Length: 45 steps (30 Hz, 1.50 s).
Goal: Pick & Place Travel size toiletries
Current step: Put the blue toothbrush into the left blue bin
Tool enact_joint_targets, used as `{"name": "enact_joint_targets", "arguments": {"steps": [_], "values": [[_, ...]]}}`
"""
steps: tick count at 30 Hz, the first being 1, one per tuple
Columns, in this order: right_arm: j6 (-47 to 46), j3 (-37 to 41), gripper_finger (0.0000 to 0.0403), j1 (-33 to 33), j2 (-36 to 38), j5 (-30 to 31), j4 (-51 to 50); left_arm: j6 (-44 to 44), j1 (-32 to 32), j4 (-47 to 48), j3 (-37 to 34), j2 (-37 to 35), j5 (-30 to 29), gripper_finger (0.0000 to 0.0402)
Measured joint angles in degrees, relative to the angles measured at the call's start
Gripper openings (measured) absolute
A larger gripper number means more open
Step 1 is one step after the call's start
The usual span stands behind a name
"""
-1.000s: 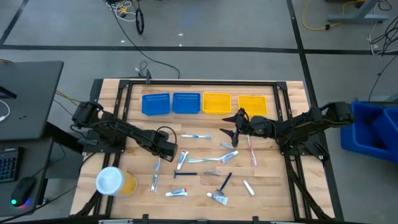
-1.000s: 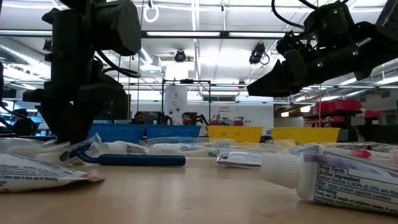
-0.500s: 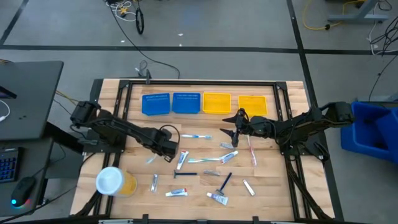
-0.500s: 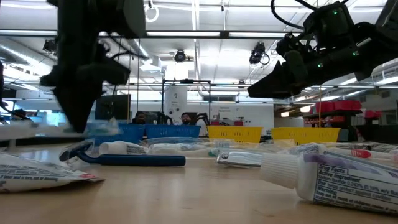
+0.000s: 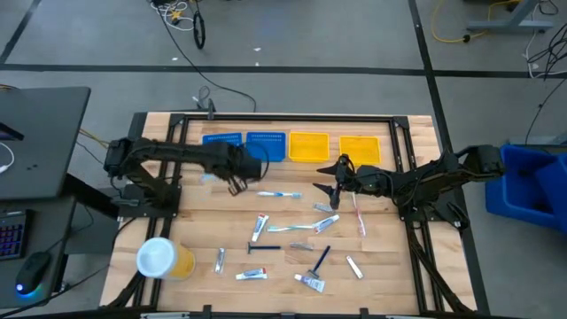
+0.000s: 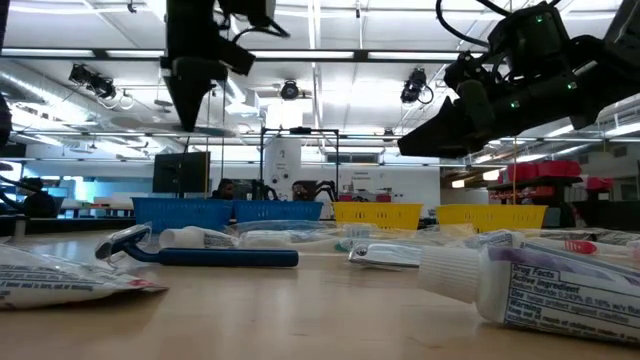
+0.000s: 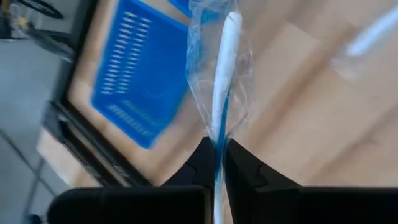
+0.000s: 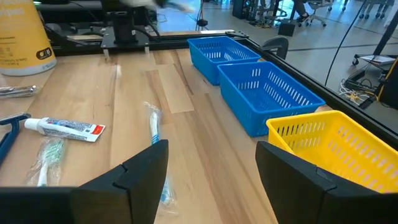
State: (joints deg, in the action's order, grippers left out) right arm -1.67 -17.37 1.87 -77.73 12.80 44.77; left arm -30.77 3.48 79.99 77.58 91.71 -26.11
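- Nearest the front edge of the desk point(image 5: 390, 275), ahead of the row of trays, my travel toiletries lie scattered: a toothpaste tube point(image 5: 309, 283), a small white tube point(image 5: 252, 276), a silvery tube point(image 5: 220, 260) and a dark-handled razor point(image 5: 316, 262).
- Beside them, well off from the trays toward my left arm's side, stands the yellow tub point(image 5: 165, 259) with its white lid.
- A step closer to the trays lie another razor point(image 5: 264, 249), a toothpaste tube point(image 5: 259, 228) and a wrapped toothbrush point(image 5: 292, 228).
- My right gripper point(image 5: 336, 190) hangs just short of the yellow trays point(image 5: 309, 147), its fingers point(image 8: 140, 171) spread wide and holding nothing; a pink toothbrush point(image 5: 359, 215) lies just beside it.
- A blue toothbrush point(image 5: 278, 193) lies between my two grippers, a little before the blue trays point(image 5: 266, 147).
- My left gripper point(image 5: 233, 174) is raised right at the near edge of the blue trays, fingers point(image 7: 200, 163) pinched tight on a wrapped white-and-blue toothbrush point(image 7: 225, 68), which sticks out from the tips with its clear wrapper crinkled around it.
- In my left wrist view, the leftmost blue tray point(image 7: 135, 81) sits just beyond that held toothbrush.
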Motion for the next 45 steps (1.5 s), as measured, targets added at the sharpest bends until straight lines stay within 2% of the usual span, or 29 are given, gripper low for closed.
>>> {"name": "enact_joint_targets", "arguments": {"steps": [2,5,12,21,26,32,37,42,45], "values": [[0.01,0.00,0.0244,0.00,0.00,0.00,-0.64,3.87,3.51,-0.59,-0.02,0.16,-2.27,0.0017],[0.00,0.02,0.0236,0.00,0.00,0.00,-1.36,5.60,7.54,-7.38,-0.02,0.21,-7.06,0.0017],[-1.10,0.02,0.0225,0.00,0.00,0.02,-3.58,14.85,11.64,-22.63,-1.14,-0.01,-7.70,0.0017],[-2.42,0.02,0.0227,0.00,0.00,0.06,-6.19,13.16,13.93,-27.74,-11.22,-0.01,-11.90,0.0017],[-2.40,0.02,0.0235,0.00,0.00,0.08,-6.00,16.41,15.22,-37.72,-15.62,-2.65,-10.57,0.0017],[-2.40,0.02,0.0246,0.00,0.00,0.46,-5.98,21.37,18.79,-51.13,-23.08,-12.16,-4.75,0.0017],[-2.38,0.02,0.0252,0.00,0.00,0.63,-5.81,23.77,21.42,-56.09,-29.87,-17.28,-4.05,0.0017],[-2.38,0.02,0.0248,0.00,0.00,0.61,-5.73,23.40,23.95,-59.27,-34.82,-17.65,-1.72,0.0017],[-2.38,0.02,0.0240,0.00,0.00,0.61,-5.68,21.14,25.04,-61.88,-37.74,-17.62,-3.02,0.0017]]}}
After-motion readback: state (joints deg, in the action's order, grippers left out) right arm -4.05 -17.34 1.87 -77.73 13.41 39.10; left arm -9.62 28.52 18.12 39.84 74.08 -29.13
